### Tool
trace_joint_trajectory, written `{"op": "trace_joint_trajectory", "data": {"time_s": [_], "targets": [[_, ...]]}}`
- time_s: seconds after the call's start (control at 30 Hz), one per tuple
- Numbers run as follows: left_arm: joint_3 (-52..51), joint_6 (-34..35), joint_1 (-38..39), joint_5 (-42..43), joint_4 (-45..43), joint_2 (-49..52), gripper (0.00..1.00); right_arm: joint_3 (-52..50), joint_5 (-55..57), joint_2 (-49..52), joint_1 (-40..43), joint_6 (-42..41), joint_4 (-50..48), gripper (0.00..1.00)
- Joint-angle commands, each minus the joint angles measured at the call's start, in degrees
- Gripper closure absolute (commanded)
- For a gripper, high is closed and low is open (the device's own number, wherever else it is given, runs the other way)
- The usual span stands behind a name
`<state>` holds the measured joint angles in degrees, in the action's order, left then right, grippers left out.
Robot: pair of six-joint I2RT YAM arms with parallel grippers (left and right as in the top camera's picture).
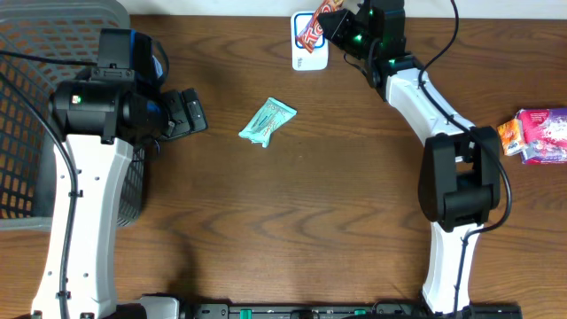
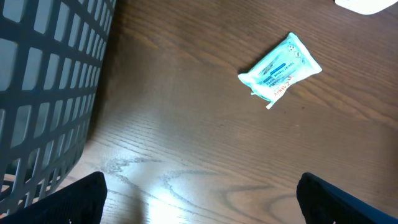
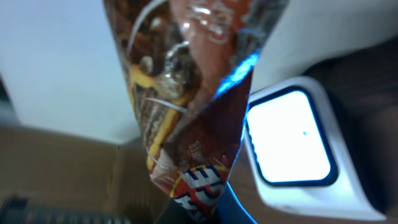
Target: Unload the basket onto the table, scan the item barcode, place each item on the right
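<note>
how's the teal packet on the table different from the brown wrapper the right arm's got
The teal packet is pale blue-green; the brown snack wrapper is glossy brown and red. The teal packet lies flat on the table, untouched; the brown snack wrapper hangs pinched in the right gripper. The brown snack wrapper is over the white scanner; the teal packet lies apart from it. Both are small flexible packets.
</note>
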<state>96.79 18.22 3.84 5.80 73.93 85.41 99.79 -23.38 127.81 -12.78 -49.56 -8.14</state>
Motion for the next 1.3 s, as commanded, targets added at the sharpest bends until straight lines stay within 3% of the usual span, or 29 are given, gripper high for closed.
{"op": "trace_joint_trajectory", "data": {"time_s": [0.0, 0.37, 0.53, 0.63, 0.77, 0.93, 1.07, 1.2, 1.23, 1.27], "targets": [[0.07, 0.50, -0.17, -0.52, 0.24, -0.17, 0.02, 0.81, 5.07, 3.19, -0.50, -5.07, -2.01, 0.99], [0.07, 0.50, -0.17, -0.52, 0.22, -0.17, 0.02, 1.09, 2.82, 6.21, -0.09, -6.64, -5.97, 0.99], [0.07, 0.50, -0.17, -0.52, 0.22, -0.17, 0.02, 2.56, -2.38, 3.21, 2.89, 0.35, -4.33, 0.99], [0.07, 0.50, -0.17, -0.52, 0.24, -0.17, 0.02, 2.73, -1.44, -1.66, 6.27, 4.42, 3.78, 0.99], [0.07, 0.50, -0.17, -0.52, 0.22, -0.17, 0.02, 2.73, 6.95, -9.16, 12.35, 11.50, 21.66, 0.99], [0.07, 0.50, -0.17, -0.52, 0.24, -0.17, 0.02, 2.73, 14.80, -14.49, 21.46, 26.38, 40.17, 0.99], [0.07, 0.50, -0.17, -0.52, 0.22, -0.17, 0.02, 2.71, 18.08, -14.43, 28.28, 37.46, 50.27, 0.99], [0.07, 0.50, -0.17, -0.52, 0.24, -0.17, 0.02, 2.56, 21.77, -12.63, 32.85, 39.78, 54.84, 0.99], [0.07, 0.50, -0.17, -0.52, 0.24, -0.17, 0.02, 2.56, 23.67, -12.15, 33.59, 39.58, 55.36, 0.94], [0.07, 0.50, -0.17, -0.52, 0.22, -0.17, 0.02, 2.56, 25.24, -11.50, 34.29, 39.04, 55.65, 0.75]]}}
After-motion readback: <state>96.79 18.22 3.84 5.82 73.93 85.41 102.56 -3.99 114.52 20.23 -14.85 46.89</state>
